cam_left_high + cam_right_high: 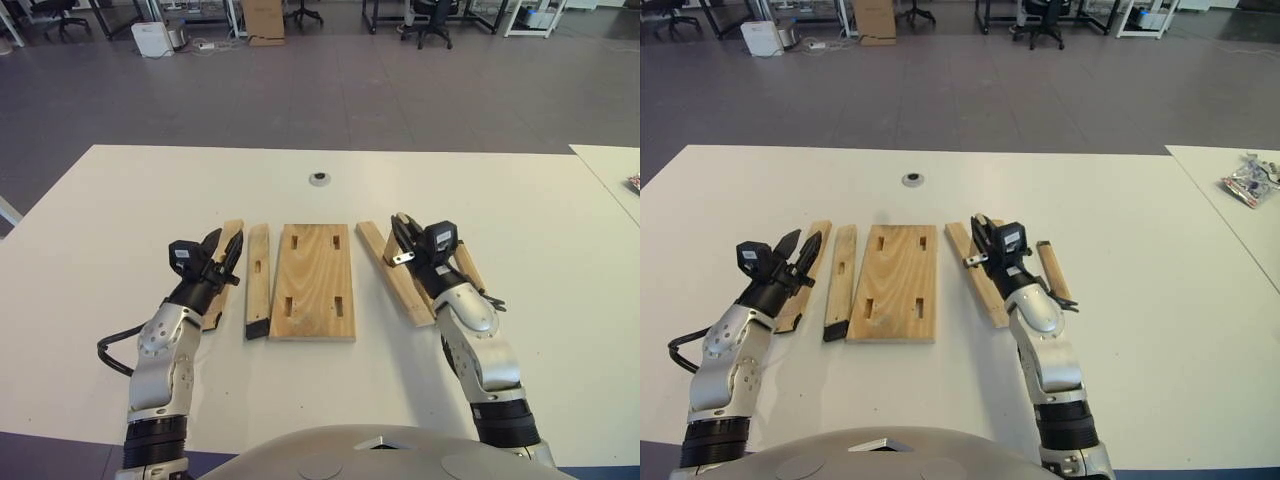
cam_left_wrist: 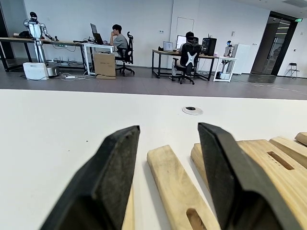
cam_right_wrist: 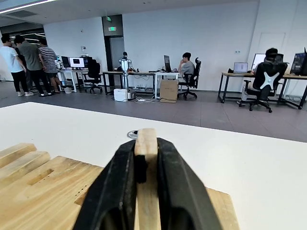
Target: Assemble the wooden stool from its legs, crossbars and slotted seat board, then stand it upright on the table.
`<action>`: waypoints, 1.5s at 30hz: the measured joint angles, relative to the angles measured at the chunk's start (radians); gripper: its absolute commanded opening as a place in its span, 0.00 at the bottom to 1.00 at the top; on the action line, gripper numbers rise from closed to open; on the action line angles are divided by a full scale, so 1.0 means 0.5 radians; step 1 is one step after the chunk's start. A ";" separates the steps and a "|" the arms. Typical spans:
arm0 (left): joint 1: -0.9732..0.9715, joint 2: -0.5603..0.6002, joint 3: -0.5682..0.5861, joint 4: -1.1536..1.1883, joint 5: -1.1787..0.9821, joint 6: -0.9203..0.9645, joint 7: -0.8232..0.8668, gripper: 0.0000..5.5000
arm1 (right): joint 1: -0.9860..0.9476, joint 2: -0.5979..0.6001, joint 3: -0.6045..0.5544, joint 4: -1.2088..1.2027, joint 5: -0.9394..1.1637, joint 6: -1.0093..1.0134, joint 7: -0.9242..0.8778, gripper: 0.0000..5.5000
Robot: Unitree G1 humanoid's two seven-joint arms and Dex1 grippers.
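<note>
An open office with a grey floor, desks and chairs lies behind a white table, which has a round grommet set near its far edge. Most of the stool parts lie flat and separate in a row on the table, but a short bar seems to stand in the right bar.

At the left end, the left gripper sits low over the far end of the left bar. Its fingers are spread apart and hold nothing. I cannot tell whether they touch the wood. Just beside it lies the slotted bar, which has a dark near end. The board comes next, close alongside, with its four slots facing up.

To the right of the board, the right bar lies at a slant. The right gripper is clamped on a short upright bar near its far end, and the wrist view shows the wood pinched tight between the two fingers. Whether that short bar is fully seated is not clear. Another short bar lies just beyond the right arm, and a small packet sits on the next table.

This looks like a later step, with a short bar already set in the right bar. The next move probably means letting go of the short upright bar, leaving it standing in the right bar.
</note>
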 measured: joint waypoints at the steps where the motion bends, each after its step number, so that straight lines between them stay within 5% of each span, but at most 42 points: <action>1: 0.000 0.000 0.001 0.001 0.000 -0.001 0.000 0.40 | 0.016 -0.014 0.012 0.031 -0.010 -0.079 0.019 0.07; 23: 0.027 -0.094 -0.024 0.000 0.033 -0.120 0.046 0.40 | -0.099 -0.068 -0.016 0.076 0.030 0.045 0.052 0.07; 33: 0.042 -0.100 -0.026 0.002 0.033 -0.124 0.060 0.40 | 0.027 -0.116 -0.031 0.035 -0.002 0.352 0.033 0.49; 37: 0.059 -0.119 -0.031 -0.004 0.033 -0.125 0.080 0.40 | 0.028 -0.159 -0.038 -0.243 0.032 0.858 0.025 0.62; 45: 0.138 -0.157 -0.047 -0.068 0.037 -0.127 0.133 0.40 | 0.020 -0.324 -0.015 -0.470 0.066 1.487 0.080 0.62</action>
